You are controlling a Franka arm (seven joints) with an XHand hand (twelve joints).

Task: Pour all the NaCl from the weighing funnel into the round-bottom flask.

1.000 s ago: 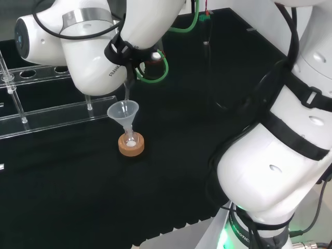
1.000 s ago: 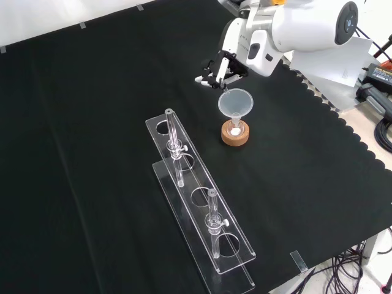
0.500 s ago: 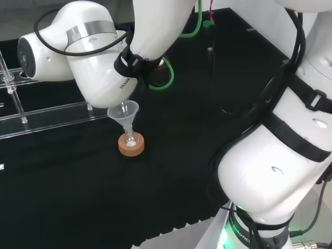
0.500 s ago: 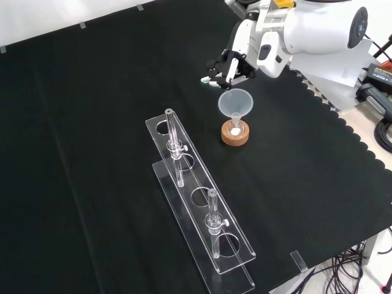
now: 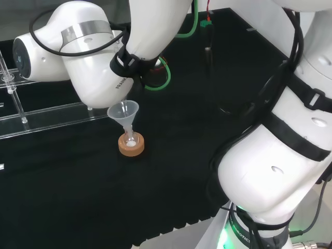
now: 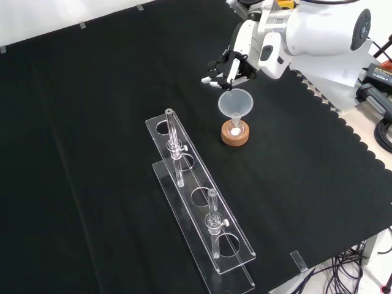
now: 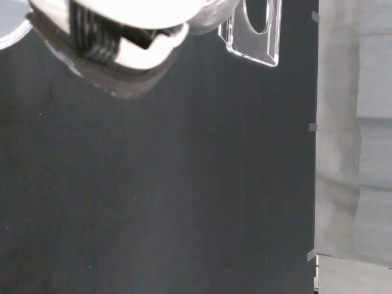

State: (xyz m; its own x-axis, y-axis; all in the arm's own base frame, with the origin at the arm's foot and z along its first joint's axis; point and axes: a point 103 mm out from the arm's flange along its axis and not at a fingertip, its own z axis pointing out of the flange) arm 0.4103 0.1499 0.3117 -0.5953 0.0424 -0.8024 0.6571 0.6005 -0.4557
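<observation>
Black cloth covers our bench, where the hand [image 6: 228, 68] curls its fingers round a thin glass weighing funnel [image 6: 226, 93], light and easy to break, tipped over the clear funnel [image 6: 235, 103] in the round-bottom flask [image 6: 235, 130] on its cork ring [image 6: 235, 138].

Legible text: "FRANK".
Arm link [image 5: 98, 72]: partial lettering, cut off by the link's curve.
</observation>
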